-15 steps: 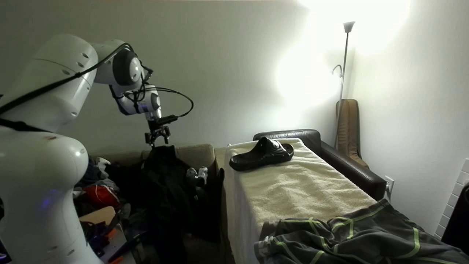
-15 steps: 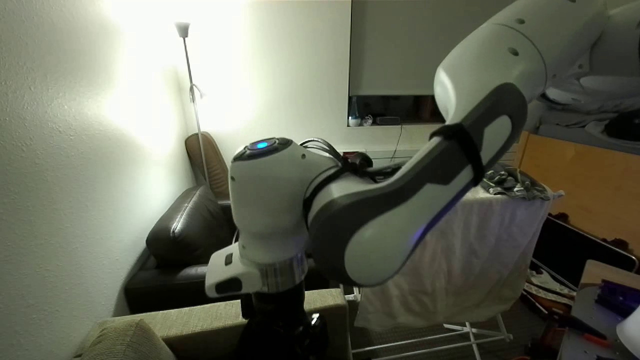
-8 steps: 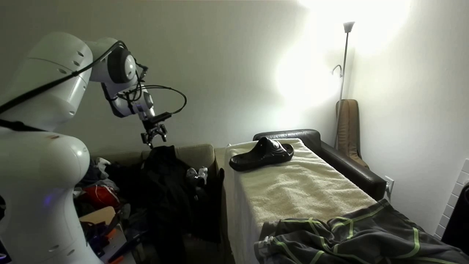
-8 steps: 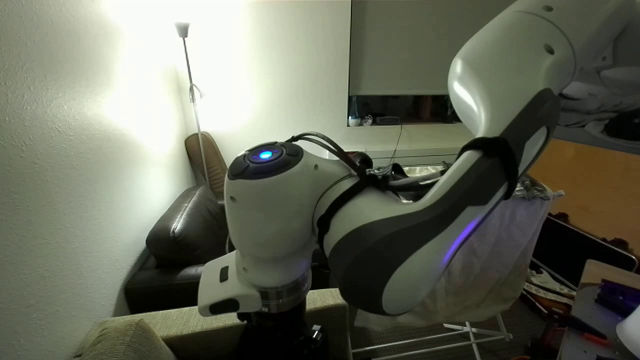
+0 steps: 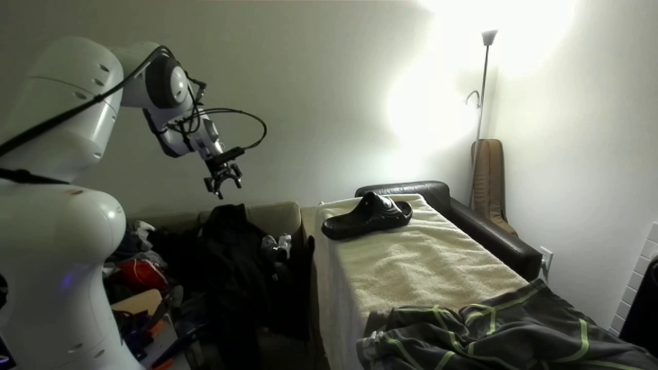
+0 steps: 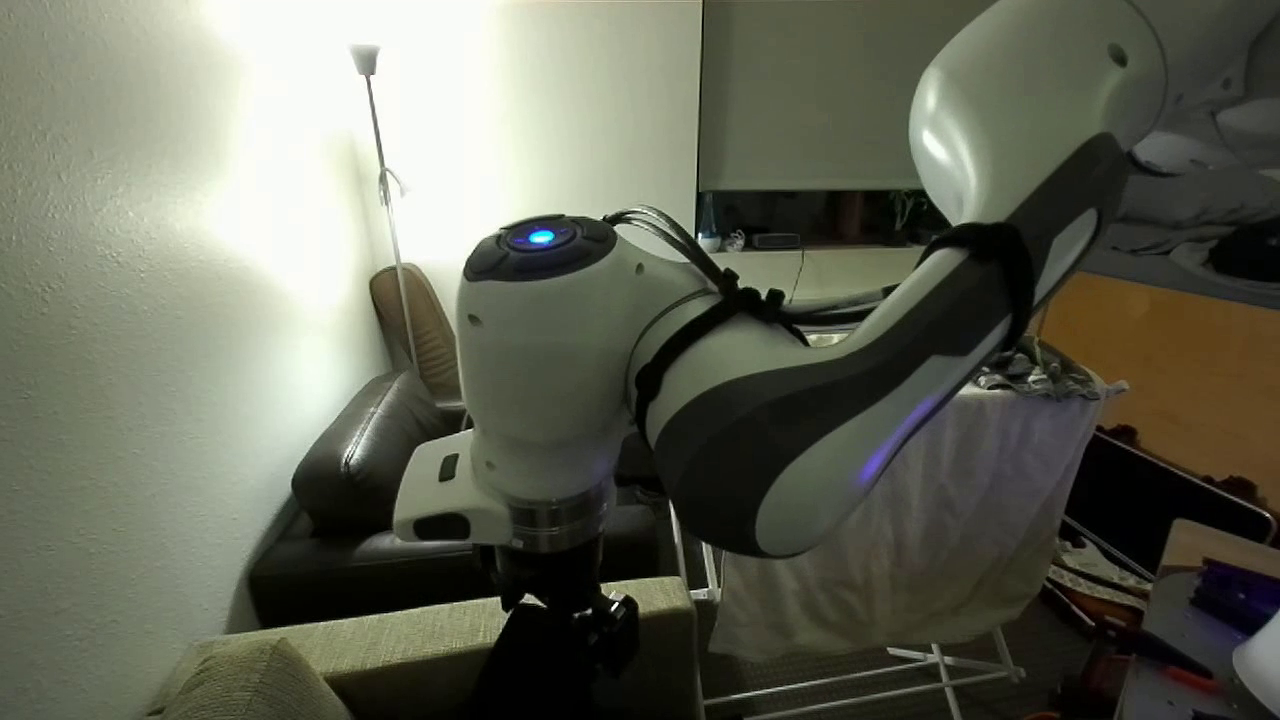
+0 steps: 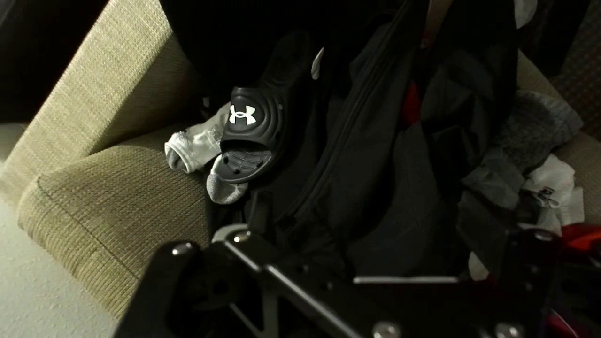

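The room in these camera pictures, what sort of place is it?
Most likely someone's home, perhaps a living room or bedroom: a beige sofa strewn with clothes, a floor lamp, and what looks like bedding in an exterior view.

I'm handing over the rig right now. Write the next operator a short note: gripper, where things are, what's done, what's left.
Gripper: open, holding nothing, above the dark clothes on the couch.
Things: one black slide lies on the cream towel; another, the couch slide, sits among the dark clothes, partly covering a pale sock.
Done, as things lie: one slide is on the towel.
Left, in my judgement: likely the couch slide, not yet gripped.
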